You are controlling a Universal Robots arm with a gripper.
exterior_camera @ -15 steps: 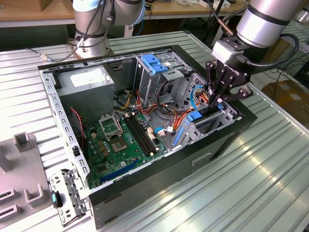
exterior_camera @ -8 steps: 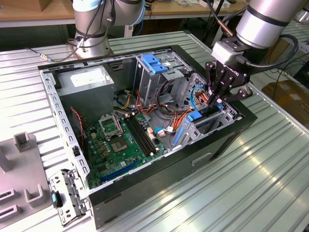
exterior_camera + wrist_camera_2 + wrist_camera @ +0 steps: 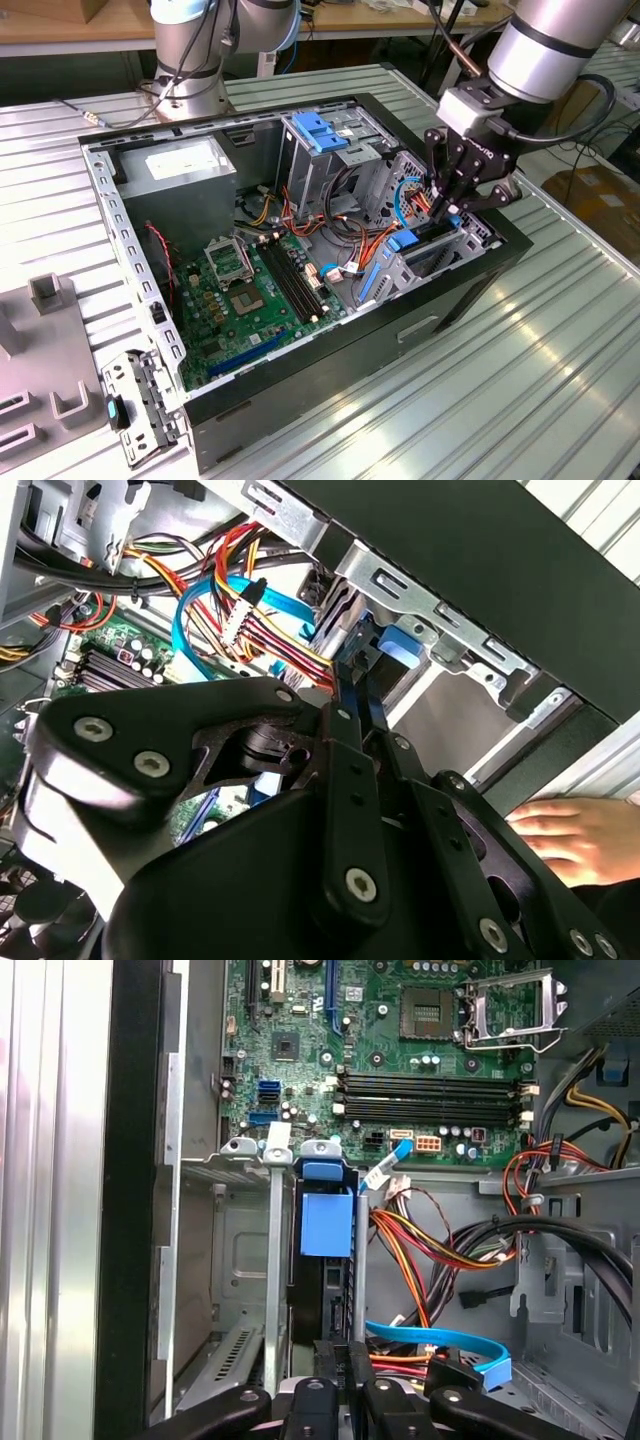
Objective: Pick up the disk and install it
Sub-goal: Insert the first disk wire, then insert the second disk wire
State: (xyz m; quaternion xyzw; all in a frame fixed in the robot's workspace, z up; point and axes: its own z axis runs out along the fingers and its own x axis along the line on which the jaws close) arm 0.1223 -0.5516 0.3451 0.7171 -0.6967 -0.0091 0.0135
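The disk (image 3: 320, 1290) stands on edge in the narrow drive bay at the front corner of the open computer case (image 3: 330, 350). Its dark body and a blue plastic tab (image 3: 325, 1225) show between the bay's metal walls. In the exterior view the disk's blue end (image 3: 408, 241) sits low in the bay on the exterior view's right. My gripper (image 3: 447, 212) reaches down into that bay from above. In both wrist views its fingers (image 3: 350, 690) lie close together on the disk's near edge, with a blue rail (image 3: 377, 712) beside them. My gripper (image 3: 345, 1355) is shut on the disk.
Bundles of coloured cables (image 3: 350, 230) and a blue ribbon cable (image 3: 440, 1340) lie beside the bay. The motherboard (image 3: 250, 300), a grey power supply (image 3: 185, 165) and a metal cage with a blue bracket (image 3: 320, 130) lie inside the case. A person's hand (image 3: 575, 835) rests outside the case wall.
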